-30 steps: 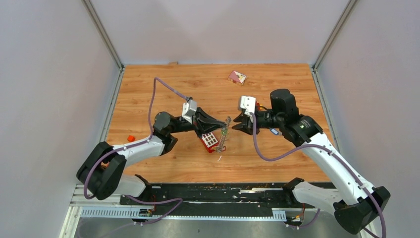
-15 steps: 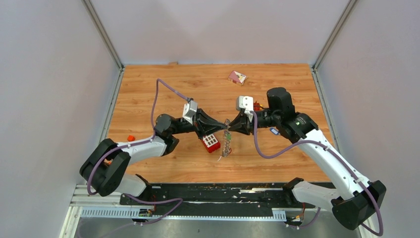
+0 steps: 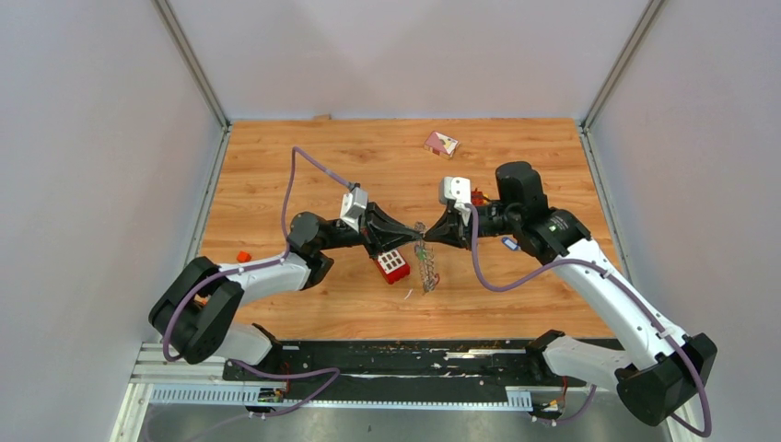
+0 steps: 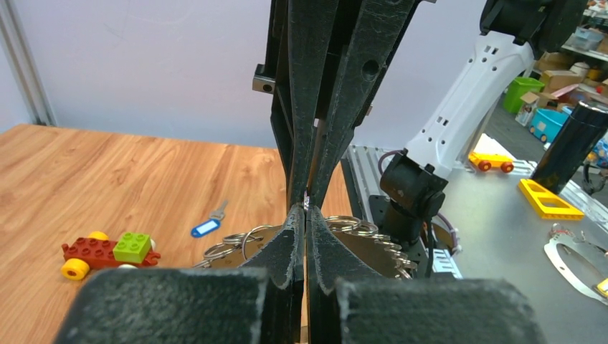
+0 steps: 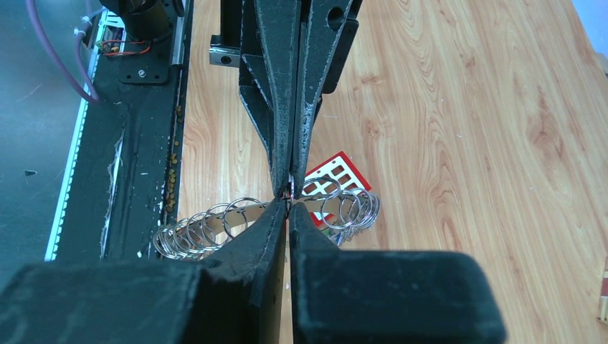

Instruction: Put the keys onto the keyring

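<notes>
We've got the keyring (image 3: pixel 425 267) up on edge mid-table beside the red brick (image 3: pixel 392 265), left gripper (image 4: pixel 306 210) and right gripper (image 5: pixel 288 203) both pinched tight on its rim; looks light, stiff and slippery, so pinch the flat band.

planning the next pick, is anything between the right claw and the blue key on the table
Nothing visible. The blue-tagged key lies on the table behind the right claw, beside that arm. That claw is shut on the keyring, tip to tip with the left claw.
</notes>
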Available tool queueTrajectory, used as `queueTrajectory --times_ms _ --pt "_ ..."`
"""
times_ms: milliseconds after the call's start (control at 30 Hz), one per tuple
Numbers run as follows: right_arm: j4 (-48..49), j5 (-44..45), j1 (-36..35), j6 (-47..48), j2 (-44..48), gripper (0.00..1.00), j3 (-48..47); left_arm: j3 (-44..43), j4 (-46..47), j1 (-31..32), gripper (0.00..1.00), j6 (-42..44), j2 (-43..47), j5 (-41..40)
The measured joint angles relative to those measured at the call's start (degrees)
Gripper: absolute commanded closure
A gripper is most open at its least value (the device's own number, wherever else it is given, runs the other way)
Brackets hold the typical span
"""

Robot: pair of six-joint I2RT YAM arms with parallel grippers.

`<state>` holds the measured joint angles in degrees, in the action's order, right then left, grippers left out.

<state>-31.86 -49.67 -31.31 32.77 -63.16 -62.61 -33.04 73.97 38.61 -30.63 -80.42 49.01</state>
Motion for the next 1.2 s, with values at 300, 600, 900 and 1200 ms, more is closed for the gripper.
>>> queueTrajectory --times_ms 300,600,900,1200 --pt "-0.1 1.4 0.0 -0.1 -0.4 1.0 0.0 0.3 -0.4 0.0 0.77 2.9 0.0 0.1" --pt "-0.6 11.1 -1.8 8.8 2.3 1.0 3.6 -3.2 -23.3 0.4 0.5 24.1 4.1 1.1" --pt "-0.1 20.0 -5.4 18.6 5.6 1.0 8.6 -10.7 -50.5 0.4 0.52 45.3 4.2 -0.5" --pt "0.0 22.8 -6.7 19.2 5.9 1.0 8.6 -15.2 -58.5 0.7 0.55 50.6 3.0 1.8"
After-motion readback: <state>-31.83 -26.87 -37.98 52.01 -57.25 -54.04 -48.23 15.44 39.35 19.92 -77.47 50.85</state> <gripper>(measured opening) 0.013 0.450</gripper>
